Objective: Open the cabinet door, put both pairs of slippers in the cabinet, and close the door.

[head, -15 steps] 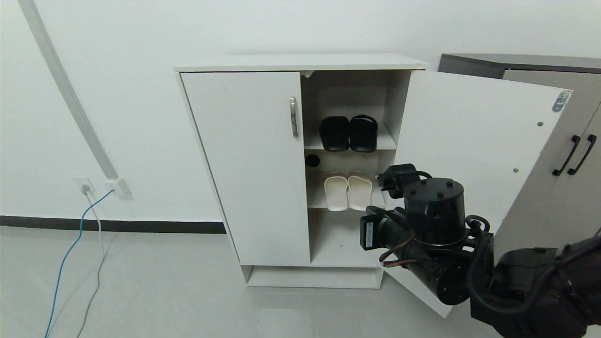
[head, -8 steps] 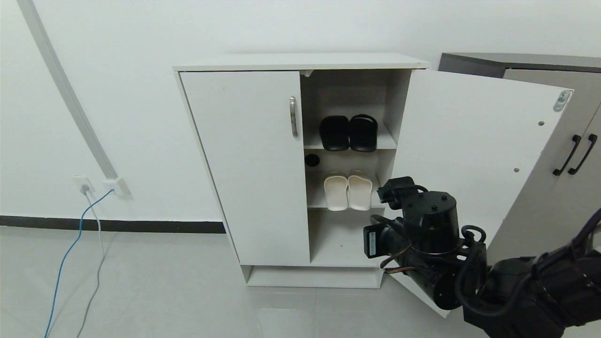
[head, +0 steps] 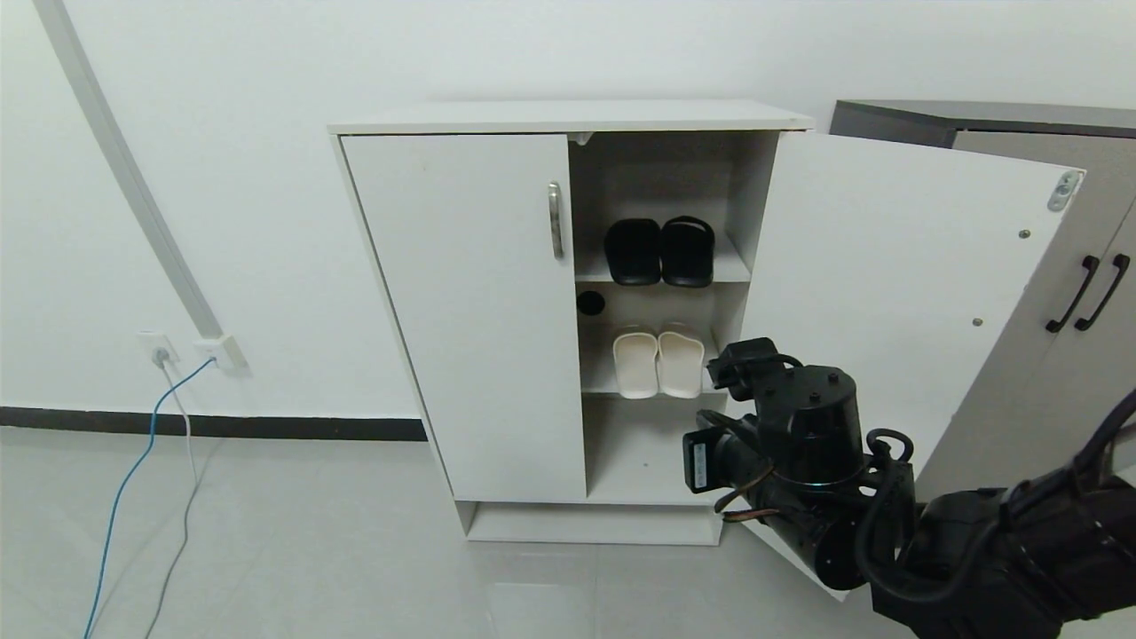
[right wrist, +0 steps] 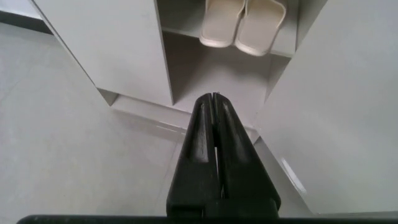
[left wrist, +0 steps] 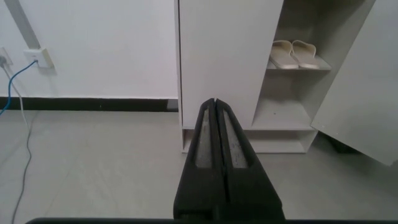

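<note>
Slippers sit in two pairs inside the white cabinet (head: 568, 117). The black pair (head: 658, 252) is on the upper shelf and the white pair (head: 658, 364) on the shelf under it. Each pair lies side by side and touching, long axes running front to back, with the heels toward the opening and the toes toward the back wall. The cabinet's right door (head: 887, 275) stands swung wide open, and its left door (head: 470, 311) is shut.

The right hand (right wrist: 214, 98) has its fingers pressed flat together and grips nothing. It hangs in front of the open half of the cabinet. The white pair is ahead of it and a little higher, the black pair higher again, and the inner face of the open door is just beside it on its right.

The left hand (left wrist: 214, 102) is likewise closed tight on nothing. The cabinet stands well ahead of it, the shut door straight in front and the white pair off to its right.
</note>
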{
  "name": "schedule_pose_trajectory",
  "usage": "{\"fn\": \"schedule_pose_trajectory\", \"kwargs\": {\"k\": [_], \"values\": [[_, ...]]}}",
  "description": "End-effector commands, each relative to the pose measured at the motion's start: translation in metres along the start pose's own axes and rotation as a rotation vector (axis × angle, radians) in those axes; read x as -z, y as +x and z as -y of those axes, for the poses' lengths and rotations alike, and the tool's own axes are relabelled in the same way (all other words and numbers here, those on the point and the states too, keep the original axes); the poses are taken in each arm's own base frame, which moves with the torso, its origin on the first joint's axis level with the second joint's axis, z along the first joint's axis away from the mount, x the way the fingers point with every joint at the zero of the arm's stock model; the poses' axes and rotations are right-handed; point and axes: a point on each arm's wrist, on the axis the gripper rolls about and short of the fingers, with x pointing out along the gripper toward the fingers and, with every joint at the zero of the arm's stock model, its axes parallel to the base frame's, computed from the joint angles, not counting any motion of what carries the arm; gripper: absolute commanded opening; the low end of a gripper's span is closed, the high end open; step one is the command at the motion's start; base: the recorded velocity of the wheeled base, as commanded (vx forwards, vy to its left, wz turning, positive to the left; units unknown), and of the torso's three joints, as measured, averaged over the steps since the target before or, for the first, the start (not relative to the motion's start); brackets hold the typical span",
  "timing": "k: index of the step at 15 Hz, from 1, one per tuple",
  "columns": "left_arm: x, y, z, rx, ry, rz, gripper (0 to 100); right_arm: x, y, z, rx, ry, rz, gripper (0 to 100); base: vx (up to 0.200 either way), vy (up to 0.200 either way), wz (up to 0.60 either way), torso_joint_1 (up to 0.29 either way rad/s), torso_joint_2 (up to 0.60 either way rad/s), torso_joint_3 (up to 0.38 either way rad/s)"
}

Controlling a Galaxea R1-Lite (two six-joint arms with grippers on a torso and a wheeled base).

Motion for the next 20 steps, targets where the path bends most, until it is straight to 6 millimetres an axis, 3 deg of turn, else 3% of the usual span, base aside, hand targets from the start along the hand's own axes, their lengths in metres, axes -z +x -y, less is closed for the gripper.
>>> {"fn": "schedule_pose_trajectory", "kwargs": {"k": [1,6,20], "values": [[0.0,0.0,0.0,-0.001,0.0,0.0,0,0.0012,0.0006,0.0,0.001,-0.002,-0.004,0,0.0,0.0,0.0,0.0,0.0,0.0],[0.0,0.0,0.0,-0.001,0.0,0.0,0,0.0012,0.0006,0.0,0.001,-0.002,-0.004,0,0.0,0.0,0.0,0.004,-0.09,-0.138],[0.0,0.0,0.0,-0.001,0.0,0.0,0,0.0035,0.0017,-0.0002,0.005,-0.007,-0.01,0,0.0,0.0,0.0,0.102,-0.47,-0.346]]}}
